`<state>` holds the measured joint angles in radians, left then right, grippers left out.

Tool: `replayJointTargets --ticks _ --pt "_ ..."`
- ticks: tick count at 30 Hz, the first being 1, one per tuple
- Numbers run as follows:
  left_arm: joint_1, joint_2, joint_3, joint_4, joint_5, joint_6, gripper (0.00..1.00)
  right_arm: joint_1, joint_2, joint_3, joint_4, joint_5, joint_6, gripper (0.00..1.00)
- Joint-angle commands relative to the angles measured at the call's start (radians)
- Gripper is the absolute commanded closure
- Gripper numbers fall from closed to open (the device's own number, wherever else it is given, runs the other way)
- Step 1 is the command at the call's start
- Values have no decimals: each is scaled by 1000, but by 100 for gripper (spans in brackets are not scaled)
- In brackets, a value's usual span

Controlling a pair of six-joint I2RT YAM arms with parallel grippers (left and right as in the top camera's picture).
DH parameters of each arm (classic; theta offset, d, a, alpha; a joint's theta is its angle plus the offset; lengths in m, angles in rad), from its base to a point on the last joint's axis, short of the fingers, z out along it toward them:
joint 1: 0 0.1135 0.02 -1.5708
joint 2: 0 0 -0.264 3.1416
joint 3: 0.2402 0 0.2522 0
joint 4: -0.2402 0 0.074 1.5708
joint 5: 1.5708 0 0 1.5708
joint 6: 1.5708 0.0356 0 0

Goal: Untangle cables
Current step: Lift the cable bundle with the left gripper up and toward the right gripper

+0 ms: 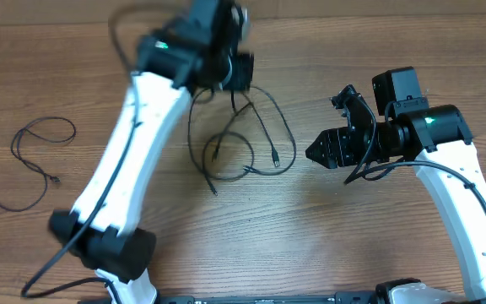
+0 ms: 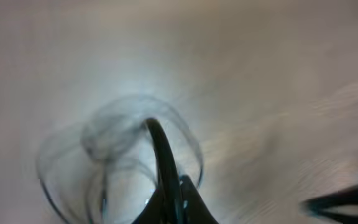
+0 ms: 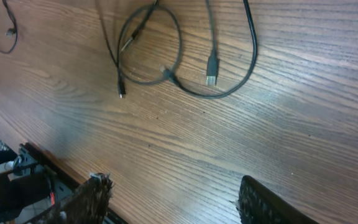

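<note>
A bundle of thin black cables (image 1: 243, 143) lies looped at the table's middle, with small plug ends; it also shows in the right wrist view (image 3: 166, 56). My left gripper (image 1: 230, 80) is raised above the bundle's far end and blurred. In the left wrist view the fingers (image 2: 176, 196) are shut on a black cable strand (image 2: 157, 143) that rises from blurred loops below. My right gripper (image 1: 323, 152) is open and empty, just right of the bundle; its fingers (image 3: 173, 199) hover over bare wood.
A separate thin black cable (image 1: 36, 160) lies in a loose loop at the far left with a small white-tipped end; part of it shows in the right wrist view (image 3: 5, 31). The wooden table (image 1: 378, 236) has its front edge by the arm bases.
</note>
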<state>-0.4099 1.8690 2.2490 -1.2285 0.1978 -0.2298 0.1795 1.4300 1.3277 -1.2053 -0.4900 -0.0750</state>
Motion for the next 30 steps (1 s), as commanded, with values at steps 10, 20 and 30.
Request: replayJointTargets --ticks 10,20,30 --pt "45 -166 547 26 59 89 96 6 -5 14 21 -13 0 33" --pt "43 -138 534 11 419 113 96 6 -5 14 102 -149 0 31" --pt "41 11 530 -299 380 219 96 6 -5 14 197 -183 0 30"
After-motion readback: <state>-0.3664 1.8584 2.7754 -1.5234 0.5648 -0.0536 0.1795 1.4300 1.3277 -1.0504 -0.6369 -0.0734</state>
